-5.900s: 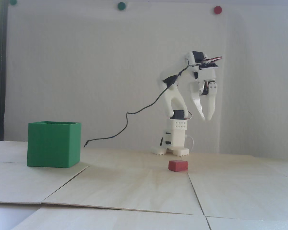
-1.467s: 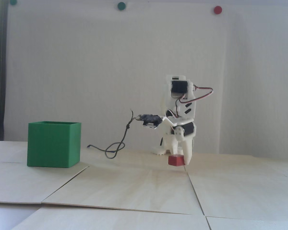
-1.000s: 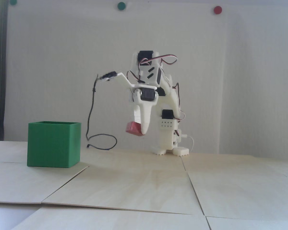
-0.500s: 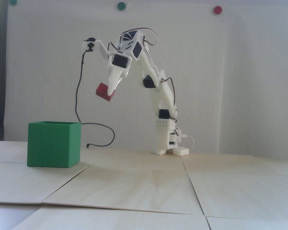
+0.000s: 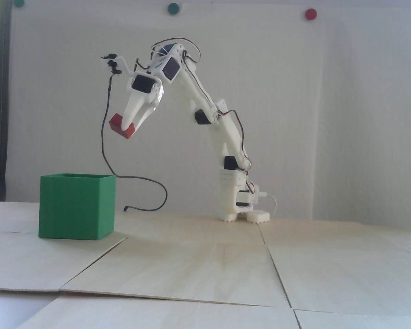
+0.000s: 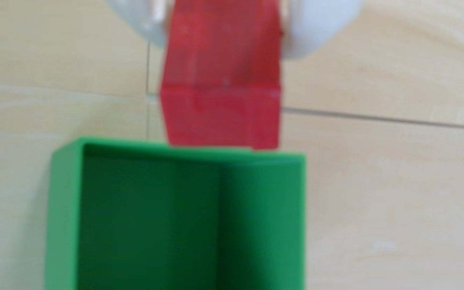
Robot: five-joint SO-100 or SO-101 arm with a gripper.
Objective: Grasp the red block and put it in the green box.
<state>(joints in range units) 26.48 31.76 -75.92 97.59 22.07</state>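
The red block [image 5: 116,122] hangs tilted in the air, pinched between the white fingers of my gripper [image 5: 129,128], which is shut on it. It is high above the table, up and to the right of the green box [image 5: 76,206], just beyond the box's right wall in the fixed view. In the wrist view the red block [image 6: 221,83] fills the top centre between the two white fingertips [image 6: 311,30]. The open green box [image 6: 175,217] lies right below it, its near rim touching the block's lower edge in the picture.
A black cable [image 5: 137,192] hangs from the wrist camera and loops onto the table between box and arm base [image 5: 239,205]. Pale wooden panels [image 5: 205,267] cover the table. Round green dots [image 5: 173,8] and a red dot [image 5: 310,14] are on the wall.
The arm picked the block off the table, lifted it and swung it left. In the last half second the block moved further left and a little higher, closer to the box.
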